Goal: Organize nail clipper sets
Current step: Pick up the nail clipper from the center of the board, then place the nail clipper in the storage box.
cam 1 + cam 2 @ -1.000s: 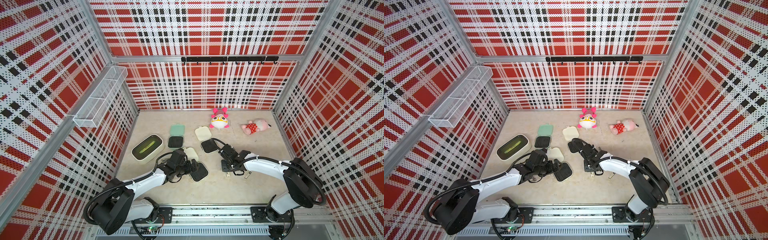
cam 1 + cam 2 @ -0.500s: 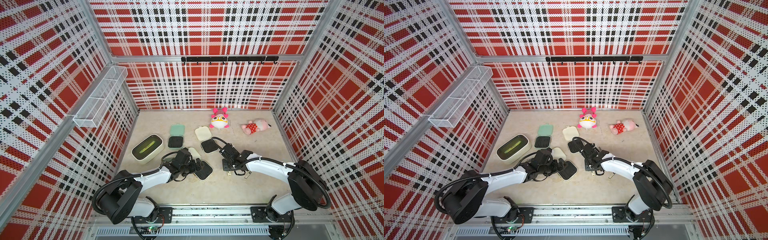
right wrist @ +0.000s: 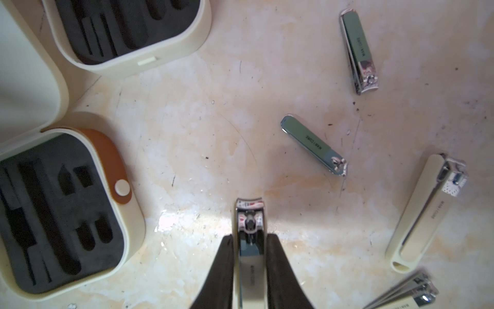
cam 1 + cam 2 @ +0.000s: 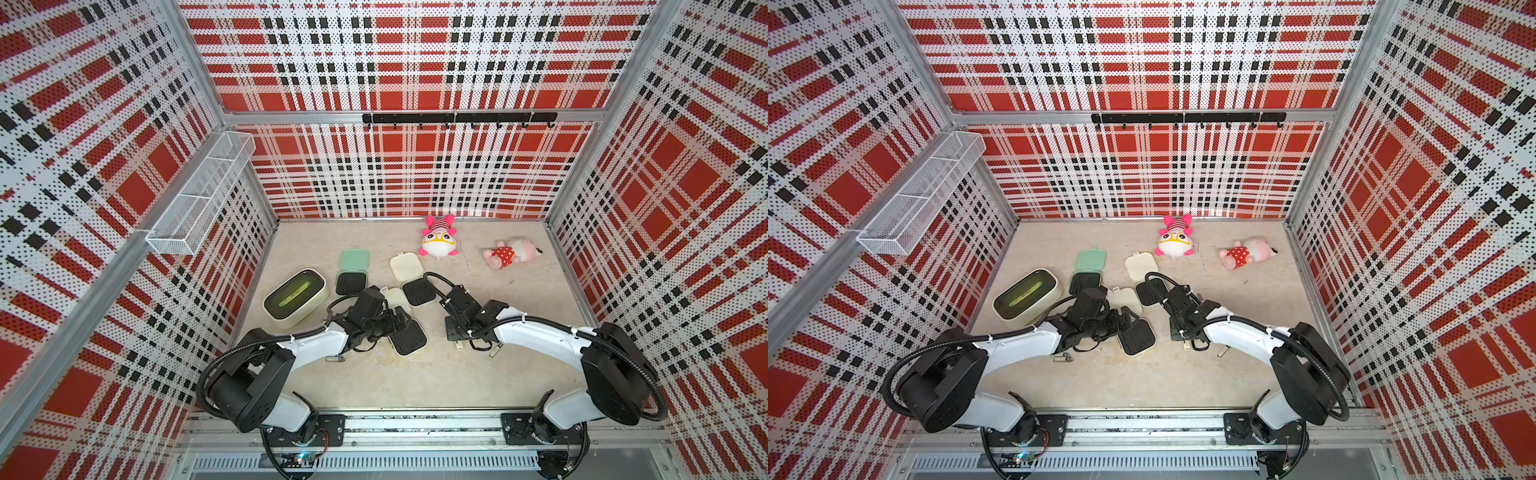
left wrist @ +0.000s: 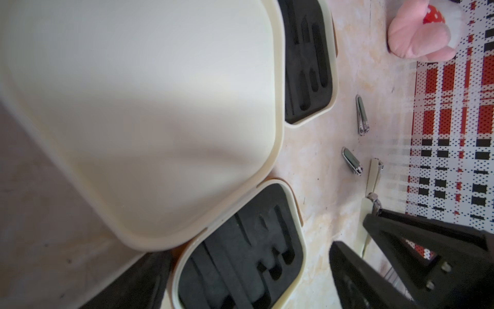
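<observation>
Three open nail clipper cases lie on the floor: a mint one [image 4: 353, 260], a cream one [image 4: 406, 268] behind, and a nearer cream one whose black insert [image 4: 409, 338] faces up. My left gripper [image 4: 397, 322] stands open astride that near case [image 5: 240, 254], one finger [image 5: 361, 281] clear of its side, the other finger [image 5: 139, 281] close against it. My right gripper [image 3: 250, 256] is shut on a cream-handled nail clipper [image 3: 250, 230] just above the floor. Two green clippers [image 3: 312, 144] [image 3: 359, 50] and two cream ones [image 3: 427, 211] lie loose beside it.
A cream bin [image 4: 295, 297] with a green inside stands at the left. Two pink plush toys [image 4: 438, 239] [image 4: 511, 253] lie at the back. One clipper [image 4: 334, 358] rests under the left arm. A wire basket [image 4: 199, 195] hangs on the left wall.
My left gripper has slid right over the near cream case, which shifted a little right, and its jaws have narrowed slightly. The right arm has stayed almost still with its clipper.
</observation>
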`<state>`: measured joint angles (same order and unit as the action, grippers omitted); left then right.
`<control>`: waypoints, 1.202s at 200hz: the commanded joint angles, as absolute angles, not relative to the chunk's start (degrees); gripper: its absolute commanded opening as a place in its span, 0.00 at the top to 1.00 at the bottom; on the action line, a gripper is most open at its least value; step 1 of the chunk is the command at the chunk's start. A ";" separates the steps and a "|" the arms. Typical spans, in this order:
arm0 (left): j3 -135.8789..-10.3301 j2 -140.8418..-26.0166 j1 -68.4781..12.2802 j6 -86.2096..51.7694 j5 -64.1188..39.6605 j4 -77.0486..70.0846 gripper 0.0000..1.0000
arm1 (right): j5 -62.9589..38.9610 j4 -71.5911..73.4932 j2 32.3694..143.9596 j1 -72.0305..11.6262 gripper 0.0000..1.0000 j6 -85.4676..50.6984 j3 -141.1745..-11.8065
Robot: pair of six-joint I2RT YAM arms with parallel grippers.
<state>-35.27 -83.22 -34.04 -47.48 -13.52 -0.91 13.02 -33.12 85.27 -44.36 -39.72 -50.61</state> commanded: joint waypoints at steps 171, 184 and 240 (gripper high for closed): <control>-43.24 -92.83 -23.11 -39.90 -28.74 -3.77 0.45 | 18.18 -18.82 91.19 -51.50 0.92 -32.14 -60.26; -42.40 -93.16 -23.02 -39.97 -28.92 -4.24 0.45 | 17.69 -18.48 91.49 -51.50 0.92 -31.21 -60.18; -40.87 -94.26 -22.28 -39.82 -28.21 -5.29 0.45 | 14.95 -15.26 91.97 -51.84 0.92 -28.54 -59.69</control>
